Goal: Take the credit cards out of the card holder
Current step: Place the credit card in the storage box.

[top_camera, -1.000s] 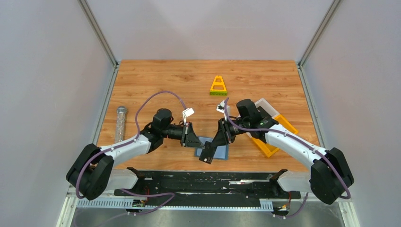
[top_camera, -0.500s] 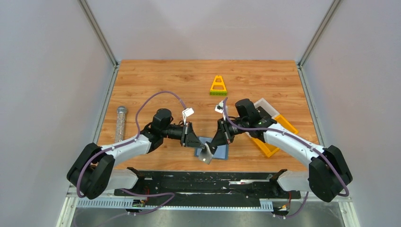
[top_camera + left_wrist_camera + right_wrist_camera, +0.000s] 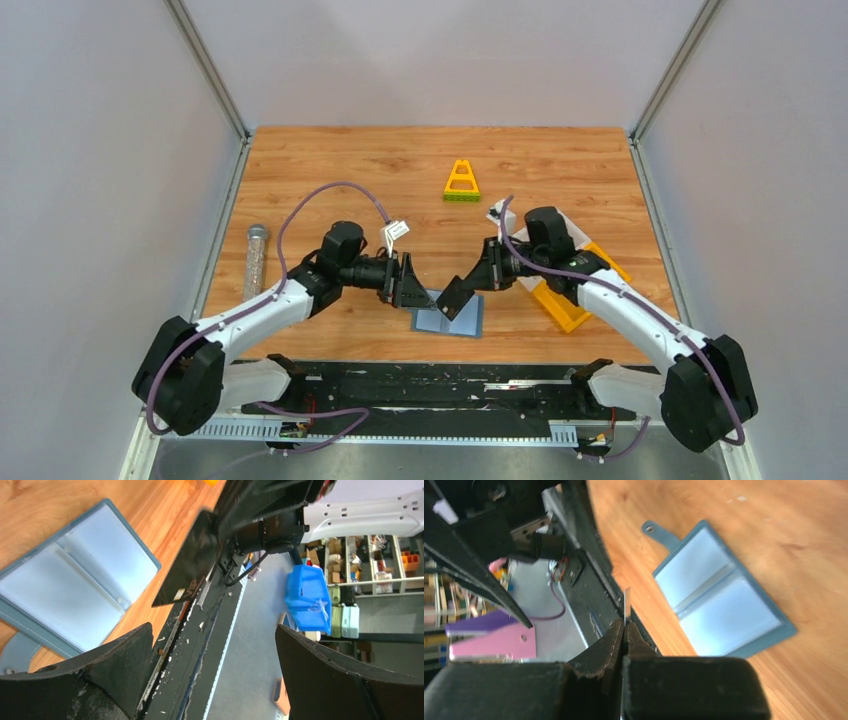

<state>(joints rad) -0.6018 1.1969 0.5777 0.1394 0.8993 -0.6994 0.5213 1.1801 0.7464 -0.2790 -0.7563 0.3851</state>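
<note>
The card holder is a slate-blue bifold lying open and flat near the table's front edge; its pale pocket panels and small tab are visible. My right gripper is shut on a dark grey-black credit card, holding it tilted in the air just above the holder's far edge. That card appears edge-on in the right wrist view and as a dark slab in the left wrist view. My left gripper hovers just left of the holder, open, with nothing between its fingers.
A yellow triangular toy stands at the back middle. A yellow bin and a white bin sit to the right, under my right arm. A clear tube lies along the left edge.
My right gripper closed on the dark card and moved it level, mostly toward the back. My left gripper went from shut to wide open.
</note>
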